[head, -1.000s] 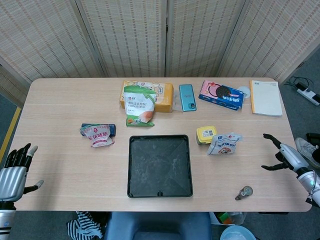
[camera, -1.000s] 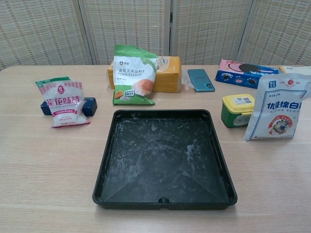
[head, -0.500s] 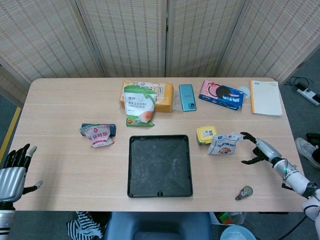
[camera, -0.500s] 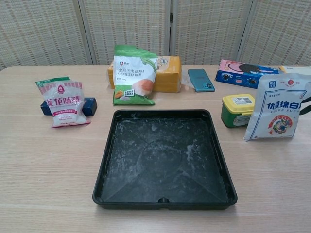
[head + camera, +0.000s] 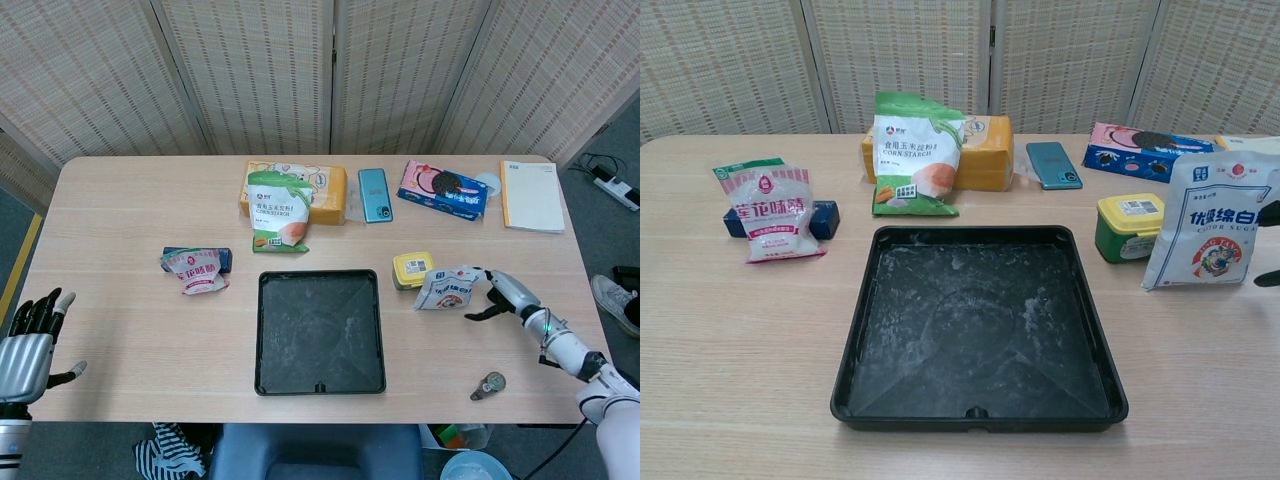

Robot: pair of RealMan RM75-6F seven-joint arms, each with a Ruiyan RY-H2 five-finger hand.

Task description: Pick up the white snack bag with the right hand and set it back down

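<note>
The white snack bag (image 5: 447, 288) stands upright right of the black tray, next to a yellow-lidded tin; in the chest view the bag (image 5: 1213, 232) is at the right edge. My right hand (image 5: 500, 292) is at the bag's right side with its fingers spread, one above and one below the bag's edge. I cannot tell whether it touches the bag. In the chest view only dark fingertips (image 5: 1269, 279) show by the bag. My left hand (image 5: 28, 345) hangs open off the table's front left corner, holding nothing.
A black tray (image 5: 262, 330) lies at the centre front. The yellow-lidded tin (image 5: 412, 269) touches the bag's left side. A corn starch bag (image 5: 279, 210), yellow box, phone (image 5: 374, 194), cookie box (image 5: 442, 188) and notebook (image 5: 531, 195) line the back. A small round object (image 5: 489, 384) lies front right.
My right hand has moved left from the table's right edge to the white bag's right side, fingers spread around its edge. The bag and left hand have not moved.
</note>
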